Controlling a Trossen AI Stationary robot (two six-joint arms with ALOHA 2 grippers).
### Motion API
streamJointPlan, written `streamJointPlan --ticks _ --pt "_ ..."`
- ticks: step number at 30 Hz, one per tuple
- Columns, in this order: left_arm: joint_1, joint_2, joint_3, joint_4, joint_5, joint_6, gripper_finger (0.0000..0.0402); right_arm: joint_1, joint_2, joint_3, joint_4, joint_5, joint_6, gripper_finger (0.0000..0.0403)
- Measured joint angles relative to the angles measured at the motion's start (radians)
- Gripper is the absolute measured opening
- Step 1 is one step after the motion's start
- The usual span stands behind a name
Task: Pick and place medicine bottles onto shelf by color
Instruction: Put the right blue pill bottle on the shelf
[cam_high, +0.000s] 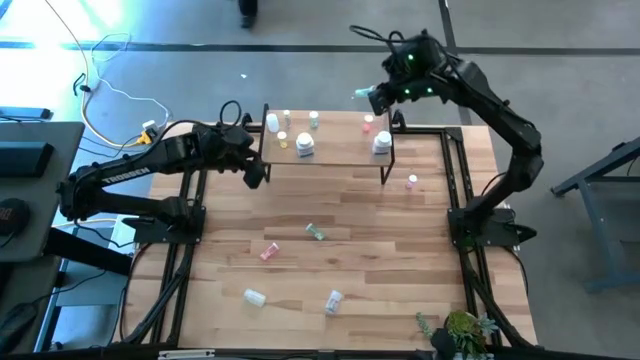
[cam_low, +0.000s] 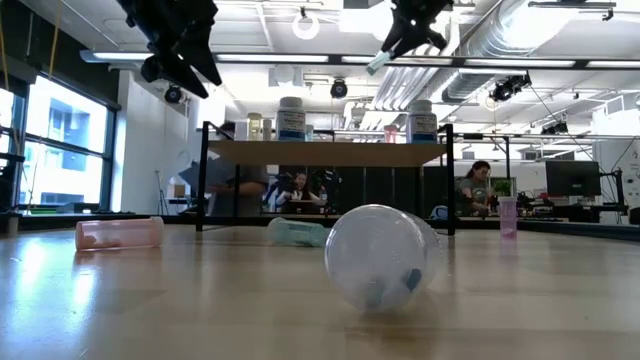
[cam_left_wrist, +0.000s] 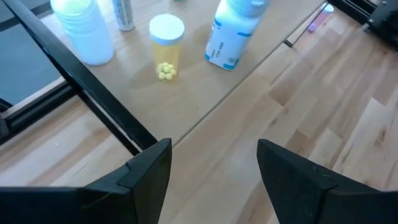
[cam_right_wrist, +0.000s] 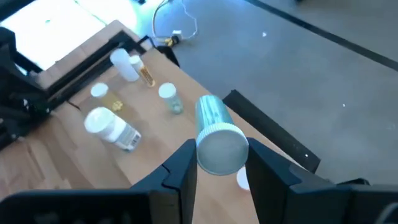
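The right hand (cam_high: 378, 97) sits at the upper right of the high view, just past the right end of the shelf (cam_high: 340, 152), its fingers closed on a pale green bottle (cam_right_wrist: 214, 130). In the right wrist view the bottle's white cap faces the camera and its body runs away from it, so its long axis lies along the hand's reach, not upright. The shelf lies down and to the left of this hand in the high view, and the small green bottle already on it (cam_high: 314, 120) stands left of the hand, near the shelf's middle; my guess is the carried one belongs beside it. The left hand (cam_high: 254, 172) hovers open and empty at the shelf's left end, farther from that spot.
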Motion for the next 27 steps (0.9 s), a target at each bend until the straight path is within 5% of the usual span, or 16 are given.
streamJointPlan --ticks 27 --pt "0.013 0.0 0.0 0.062 0.0 0.036 0.0227 0.126 0.191 0.044 -0.328 -0.072 -0.386 0.0104"
